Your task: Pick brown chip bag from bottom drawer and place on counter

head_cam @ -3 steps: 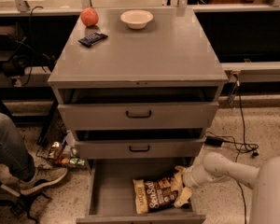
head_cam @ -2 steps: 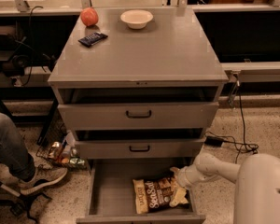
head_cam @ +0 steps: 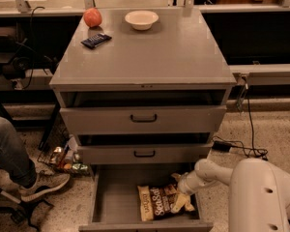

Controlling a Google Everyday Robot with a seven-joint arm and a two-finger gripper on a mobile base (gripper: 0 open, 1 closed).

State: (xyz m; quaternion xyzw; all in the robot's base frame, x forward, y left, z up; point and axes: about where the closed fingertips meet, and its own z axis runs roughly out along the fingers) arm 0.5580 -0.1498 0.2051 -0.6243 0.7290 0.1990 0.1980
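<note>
The brown chip bag (head_cam: 159, 202) lies flat in the open bottom drawer (head_cam: 111, 197), toward its right front, with white script lettering facing up. My gripper (head_cam: 181, 197) reaches down into the drawer from the right on a white arm (head_cam: 217, 170) and sits over the bag's right end. The counter (head_cam: 150, 52) is the grey top of the cabinet above.
On the counter's back edge stand a red apple (head_cam: 92, 17), a white bowl (head_cam: 141, 19) and a small dark candy bar (head_cam: 95, 40). The two upper drawers (head_cam: 144, 118) are slightly ajar. A person's leg and shoe (head_cam: 38, 182) are at the left, with cans on the floor (head_cam: 65, 161).
My arm has swung further left and down into the drawer, bringing the gripper onto the bag's right end. The bag has stayed in place.
</note>
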